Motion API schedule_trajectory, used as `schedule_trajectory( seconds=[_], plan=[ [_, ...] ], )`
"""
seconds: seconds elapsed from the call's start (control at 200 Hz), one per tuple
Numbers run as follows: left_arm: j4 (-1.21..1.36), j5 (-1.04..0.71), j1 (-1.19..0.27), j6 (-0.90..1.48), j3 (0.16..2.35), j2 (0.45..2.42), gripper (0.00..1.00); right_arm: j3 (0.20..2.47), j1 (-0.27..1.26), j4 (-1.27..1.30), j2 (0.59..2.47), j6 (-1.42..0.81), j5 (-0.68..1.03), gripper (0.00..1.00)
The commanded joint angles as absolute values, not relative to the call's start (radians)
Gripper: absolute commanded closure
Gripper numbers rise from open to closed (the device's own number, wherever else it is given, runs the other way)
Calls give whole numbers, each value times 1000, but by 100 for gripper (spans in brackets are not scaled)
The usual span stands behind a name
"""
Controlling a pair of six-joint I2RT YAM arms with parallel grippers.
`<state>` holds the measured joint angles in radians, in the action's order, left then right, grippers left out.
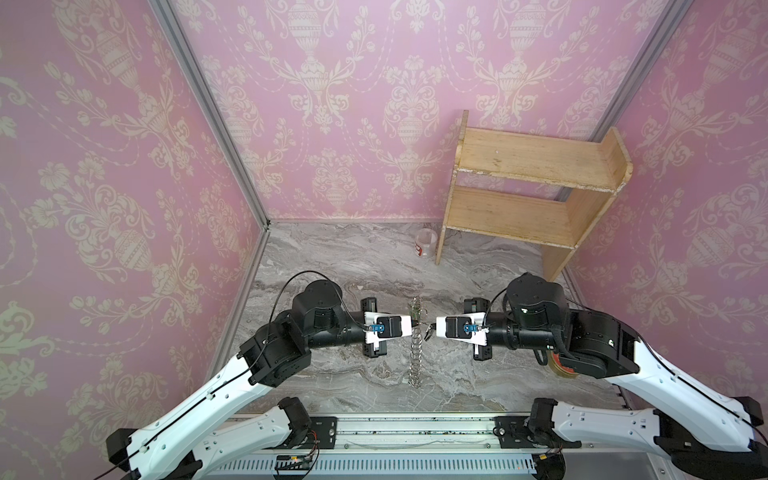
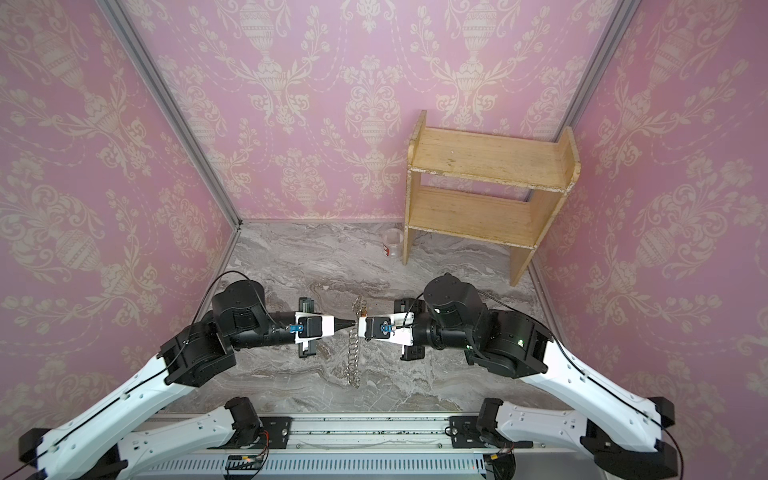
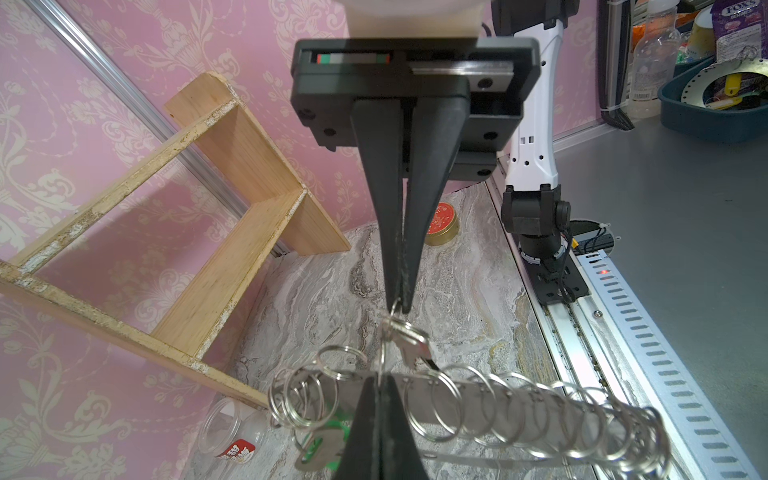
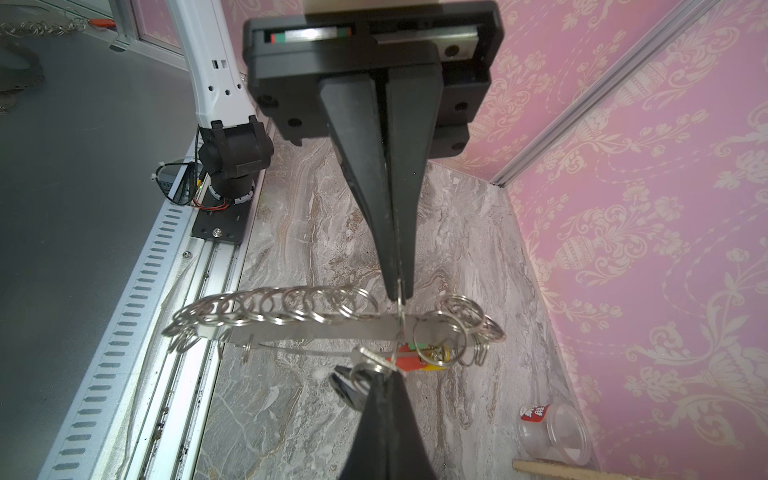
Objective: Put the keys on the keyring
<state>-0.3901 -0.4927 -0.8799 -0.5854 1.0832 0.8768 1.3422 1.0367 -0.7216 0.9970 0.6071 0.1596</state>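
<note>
Keyring: linked silvery wire rings along a flat grey strap, strung on the 12-to-6 line at mid-worktop. Left jaws closed, tips pinching a small ring on it; a silver key hangs just past those tips. Right jaws closed too, nipping a thin ring, seen edge-on, from the opposite side.

Other keys bunch toward 12 o'clock: green, red and yellow plastic tags, blurred; black oval fob partly behind the tips. Cannot tell whether the chain ends touch the worktop, which is grey with marble veining.

Bare wooden shelf at 1 o'clock, edges chipped, clear plastic jar just beside it. Round red-lidded tin at 4 o'clock, mostly hidden under the right arm. Walls pink, cream damask print.
</note>
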Motion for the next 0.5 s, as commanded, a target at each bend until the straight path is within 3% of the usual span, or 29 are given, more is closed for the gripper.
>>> schedule_trajectory(
  seconds=[0.0,0.495],
  plan=[
    [-376,-509,-879,-572,1097,853,100,1359,1042,-718,998,623,155,100],
    [-377,-506,-879,-574,1098,852,100,1365,1042,-719,1001,622,175,100]
  ],
)
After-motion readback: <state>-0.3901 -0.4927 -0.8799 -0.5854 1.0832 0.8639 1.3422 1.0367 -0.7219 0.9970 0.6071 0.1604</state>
